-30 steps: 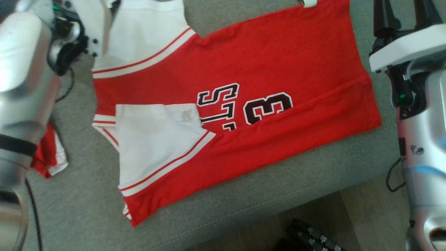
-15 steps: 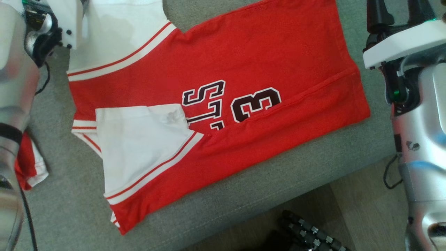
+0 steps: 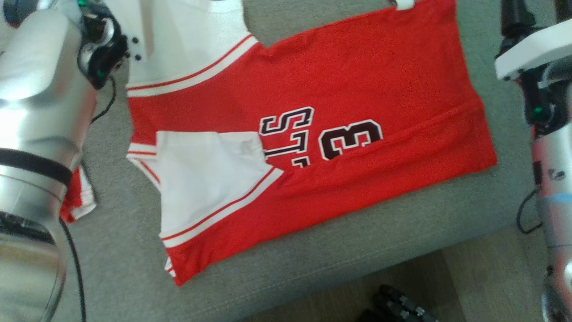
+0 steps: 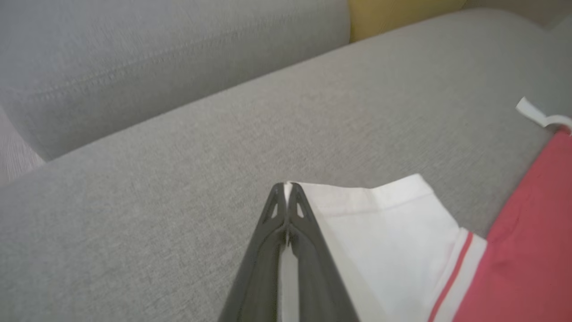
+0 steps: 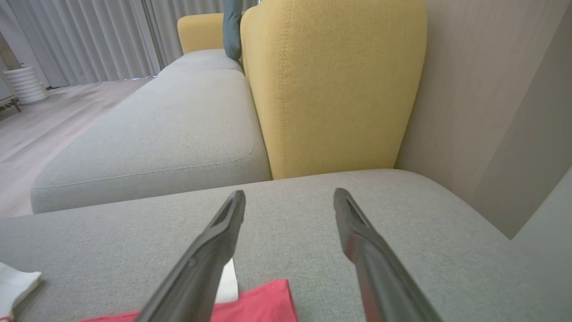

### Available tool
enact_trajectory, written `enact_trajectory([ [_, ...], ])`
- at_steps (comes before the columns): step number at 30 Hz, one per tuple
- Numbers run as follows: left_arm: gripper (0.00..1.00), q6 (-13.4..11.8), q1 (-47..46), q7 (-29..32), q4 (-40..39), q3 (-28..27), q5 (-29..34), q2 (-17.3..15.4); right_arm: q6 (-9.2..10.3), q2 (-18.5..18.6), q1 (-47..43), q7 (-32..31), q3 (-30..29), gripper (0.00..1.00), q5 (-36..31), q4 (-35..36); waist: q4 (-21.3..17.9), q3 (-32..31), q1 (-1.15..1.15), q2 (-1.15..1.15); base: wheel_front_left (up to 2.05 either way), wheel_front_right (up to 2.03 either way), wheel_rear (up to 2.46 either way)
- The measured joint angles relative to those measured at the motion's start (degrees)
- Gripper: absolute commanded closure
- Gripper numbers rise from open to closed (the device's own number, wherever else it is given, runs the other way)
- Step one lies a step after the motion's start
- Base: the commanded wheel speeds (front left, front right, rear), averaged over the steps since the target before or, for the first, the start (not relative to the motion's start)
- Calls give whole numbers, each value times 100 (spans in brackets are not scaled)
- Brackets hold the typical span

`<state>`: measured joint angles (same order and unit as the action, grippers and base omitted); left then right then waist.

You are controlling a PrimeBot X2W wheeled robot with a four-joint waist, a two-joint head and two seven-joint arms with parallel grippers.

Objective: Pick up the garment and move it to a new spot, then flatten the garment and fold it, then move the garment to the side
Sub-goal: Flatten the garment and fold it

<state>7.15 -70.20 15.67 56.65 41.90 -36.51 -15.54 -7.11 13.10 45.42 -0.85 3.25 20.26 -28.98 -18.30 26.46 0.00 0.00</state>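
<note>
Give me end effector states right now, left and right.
Left end effector: closed, pinching the corner of the white sleeve.
Right end effector: open, holding nothing.

On my head cam the grey sofa seat (image 3: pixel 321 264) has a red and white jersey (image 3: pixel 357 85) spread mostly flat across the middle, hem toward 3 o'clock. A smaller red and white cloth (image 3: pixel 79 201) lies apart at 9 o'clock.
</note>
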Motion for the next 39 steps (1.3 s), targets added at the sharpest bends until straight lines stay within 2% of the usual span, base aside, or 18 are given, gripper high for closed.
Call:
enact_trajectory([
  [7,100,-10,1,-803,-477,-157,-135,302,0,308,177,-165,-108,0,-2,-343,443,-135,0,0,0,0,0],
  [12,100,-60,87,-977,-968,-165,-148,419,0,570,391,-381,-82,0,-16,-790,754,-188,0,0,0,0,0],
  [19,100,-212,376,-883,-1762,-86,-155,403,0,895,585,-697,-2,0,-16,-1668,1058,-145,0,0,0,0,0],
  [26,100,-412,581,-623,-2401,7,-192,253,0,966,665,-983,223,0,-64,-2371,1152,-32,0,0,0,0,0],
  [34,100,-565,662,-421,-2818,20,-192,65,0,975,954,-949,333,0,-58,-2728,1153,134,0,0,0,0,0],
  [39,100,-641,662,-331,-3000,23,-192,-3,0,961,1071,-920,601,0,-65,-2885,1155,220,0,0,0,0,0],
])
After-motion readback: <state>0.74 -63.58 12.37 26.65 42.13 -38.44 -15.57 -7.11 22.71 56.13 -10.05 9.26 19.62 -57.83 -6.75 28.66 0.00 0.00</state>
